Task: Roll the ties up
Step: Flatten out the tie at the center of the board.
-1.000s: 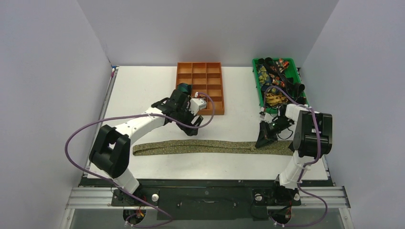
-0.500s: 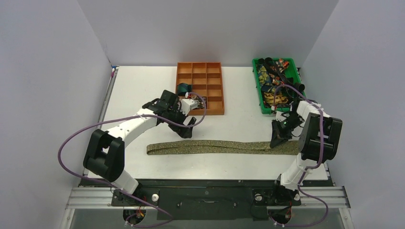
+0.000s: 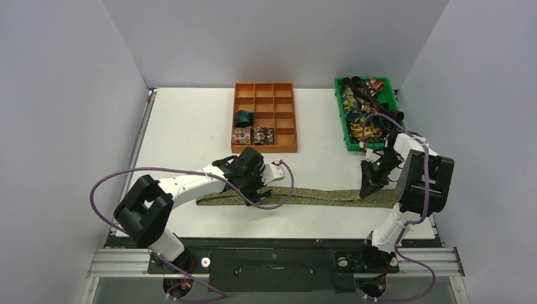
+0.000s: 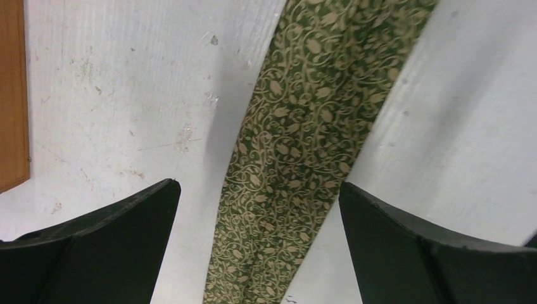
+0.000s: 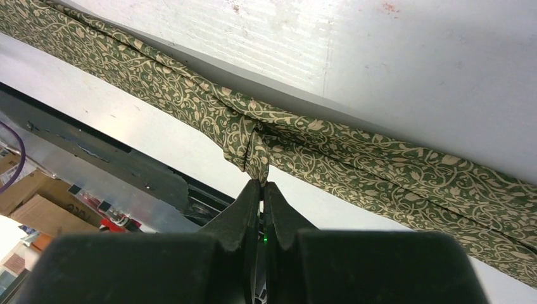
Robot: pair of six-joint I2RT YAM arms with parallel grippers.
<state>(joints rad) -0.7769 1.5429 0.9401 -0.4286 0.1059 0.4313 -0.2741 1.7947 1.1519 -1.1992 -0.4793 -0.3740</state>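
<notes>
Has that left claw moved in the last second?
Yes. The left gripper has left the orange tray, coming toward the near edge, and now hangs open over the green tie.

White table [image 3: 190,120] boxed in by pale grey walls [image 3: 272,38], two containers toward its far edge.
An orange tray [image 3: 265,84] of small square compartments sits at 12 o'clock on the table. A green bin [image 3: 341,107] stands well apart from it at 2 o'clock, near the right-hand wall. The tabletop is scuffed and flecked with small marks. A metal frame [image 3: 278,259] runs along the 6 o'clock edge, and brown cardboard boxes [image 5: 31,206] show beyond the table's edge.
</notes>
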